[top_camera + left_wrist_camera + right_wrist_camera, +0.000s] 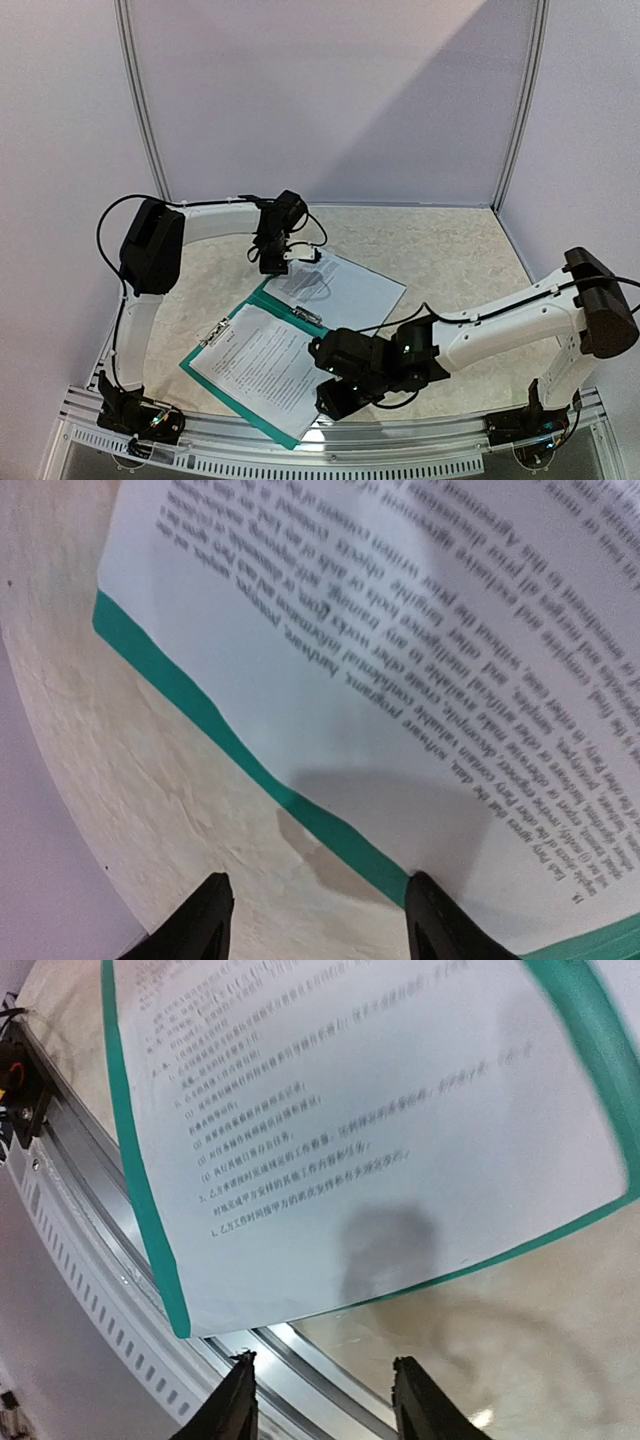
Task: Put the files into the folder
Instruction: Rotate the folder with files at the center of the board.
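Teal plastic, the folder lies opened flat by the table's near edge, left of centre, with its near corner reaching over the rail. The files rest on it, one sheet on the near half and another on the far half, turned slightly askew and probably not squared up yet. The left gripper hangs over that far sheet's far-left corner, fingers apart and holding nothing. The right gripper hovers beside the folder's near-right edge, also parted and empty, probably placed to straighten the sheets
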Controlling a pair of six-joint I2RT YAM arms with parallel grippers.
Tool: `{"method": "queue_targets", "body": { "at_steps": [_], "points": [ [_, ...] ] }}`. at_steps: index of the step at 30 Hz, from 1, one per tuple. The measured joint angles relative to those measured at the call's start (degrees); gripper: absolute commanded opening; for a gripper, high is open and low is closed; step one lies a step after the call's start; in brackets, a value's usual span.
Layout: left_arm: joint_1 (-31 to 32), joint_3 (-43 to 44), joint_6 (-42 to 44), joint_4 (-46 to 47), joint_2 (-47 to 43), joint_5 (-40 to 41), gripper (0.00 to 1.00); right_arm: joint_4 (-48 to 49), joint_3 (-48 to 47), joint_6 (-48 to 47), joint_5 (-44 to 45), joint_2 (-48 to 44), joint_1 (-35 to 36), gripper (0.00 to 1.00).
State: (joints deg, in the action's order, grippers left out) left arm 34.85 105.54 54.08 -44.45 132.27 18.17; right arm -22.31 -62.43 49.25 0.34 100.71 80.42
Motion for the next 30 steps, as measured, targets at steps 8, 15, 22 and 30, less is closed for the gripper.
{"method": "queue_targets", "body": {
  "at_steps": [8, 15, 22, 30],
  "points": [
    [-5.81, 4.0, -8.92, -8.72, -7.26, -14.73, 0.67, -14.16, -14.34, -14.73, 13.35, -4.85, -9.6, 0.6],
    [-17.25, -11.76, -12.63, -17.05, -29.38, -22.38, 0.67, -16.28, -19.78, -27.02, 14.29, 2.05, -18.51, 0.65],
    [-19.85, -36.22, -12.81, -21.99, -35.93, -22.6, 0.67, -18.56, -39.3, -36.44, 11.82, 21.46, -20.11, 0.67],
    [-19.87, -46.01, -13.25, -25.38, -40.11, -20.74, 0.67, -21.35, -46.49, -40.98, 9.64, 32.59, -20.17, 0.62]
  ]
}}
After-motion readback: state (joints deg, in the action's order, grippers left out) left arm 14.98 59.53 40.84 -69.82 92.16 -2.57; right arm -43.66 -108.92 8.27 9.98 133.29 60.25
